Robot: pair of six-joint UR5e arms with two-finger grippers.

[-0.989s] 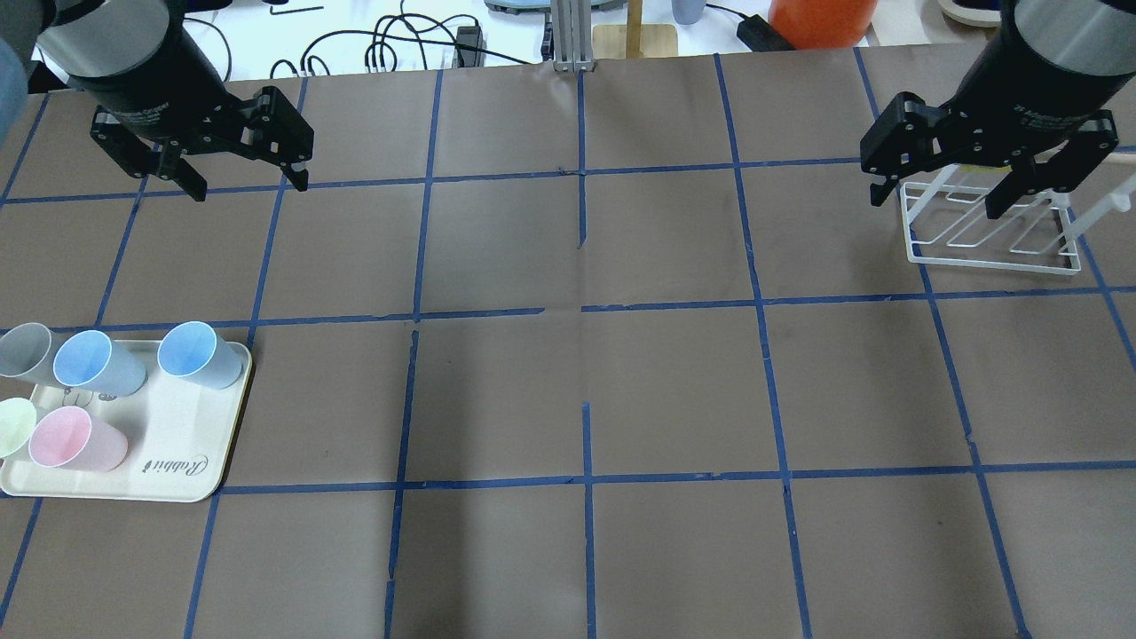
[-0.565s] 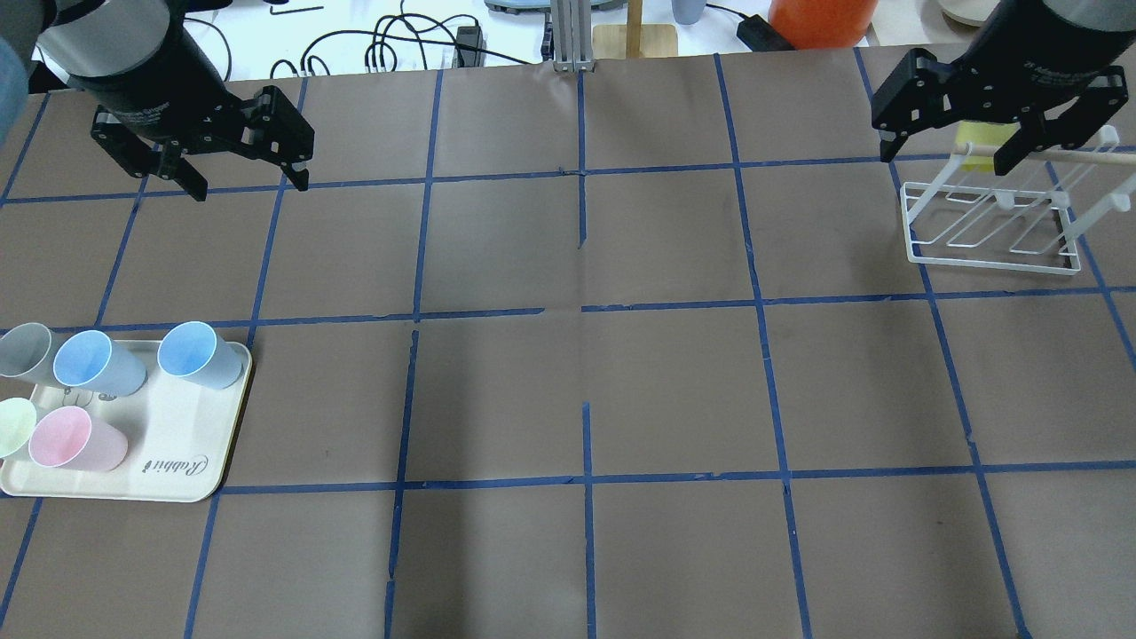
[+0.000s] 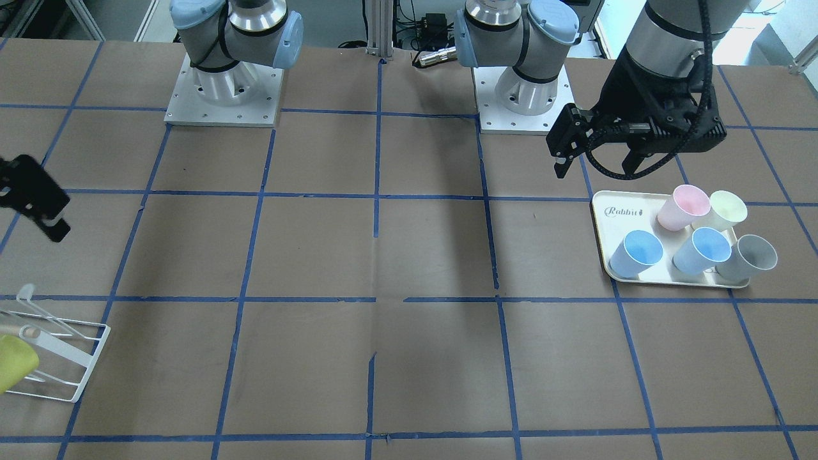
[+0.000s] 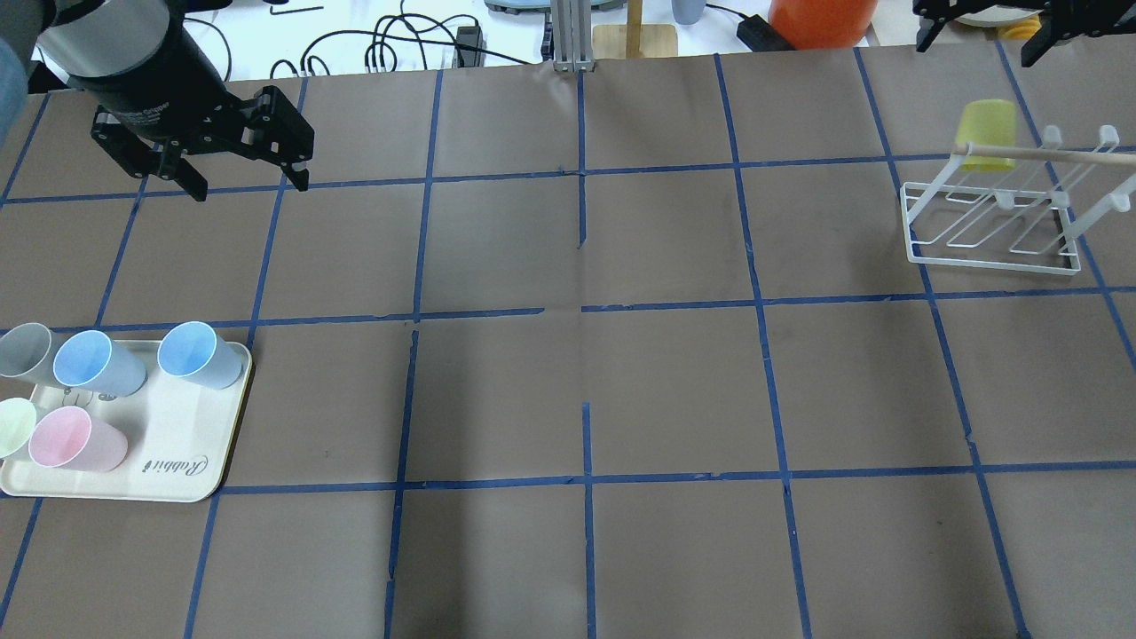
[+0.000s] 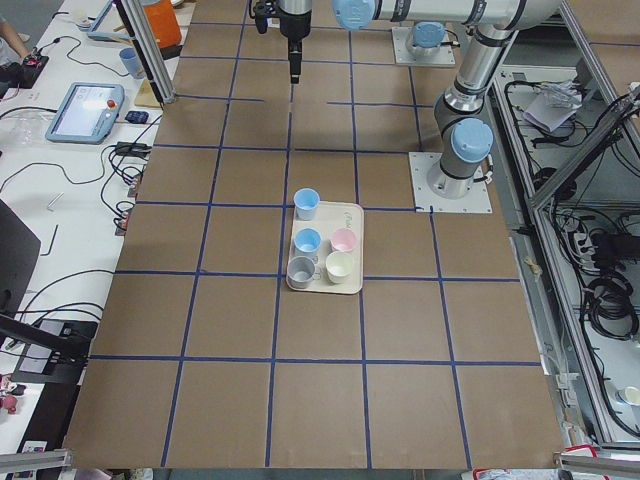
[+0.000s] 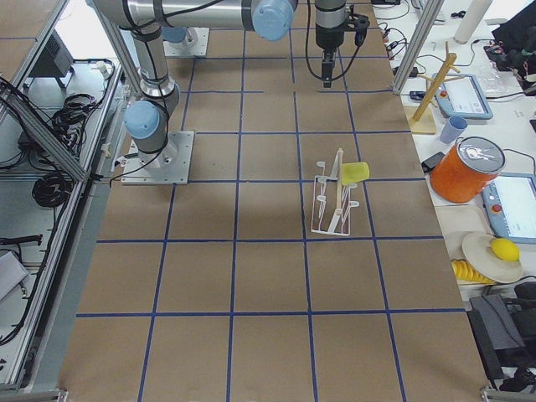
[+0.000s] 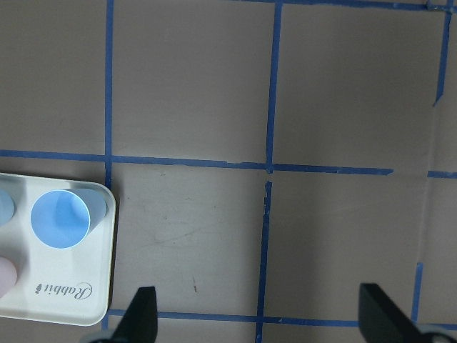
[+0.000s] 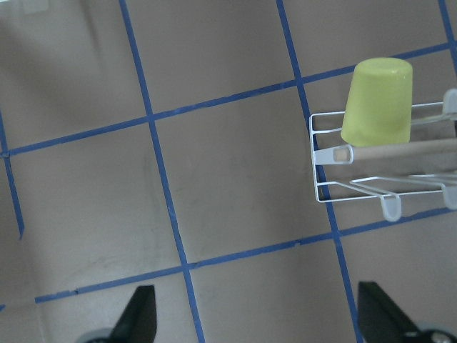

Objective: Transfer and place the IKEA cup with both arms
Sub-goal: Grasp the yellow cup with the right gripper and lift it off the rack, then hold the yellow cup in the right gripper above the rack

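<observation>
The yellow IKEA cup [image 4: 987,133] hangs upside down on a peg of the white wire rack [image 4: 985,253] at the table's far right. It also shows in the right wrist view [image 8: 378,100], the front view [image 3: 13,361] and the right side view [image 6: 354,173]. My right gripper [image 8: 258,321] is open and empty, high above and apart from the cup; it is cut by the overhead view's top edge [image 4: 981,31]. My left gripper [image 4: 248,186] is open and empty, raised near the tray; it also shows in the front view [image 3: 594,169].
A cream tray [image 4: 177,461] at the near left holds a pink cup [image 4: 67,439], a pale green cup [image 4: 13,426], two blue cups [image 4: 195,355] and a grey cup [image 4: 22,348]. An orange container [image 4: 816,18] and cables lie beyond the far edge.
My right gripper has moved away from the rack and drawn back toward the far edge, leaving the yellow cup on its peg. The left arm has not moved.
</observation>
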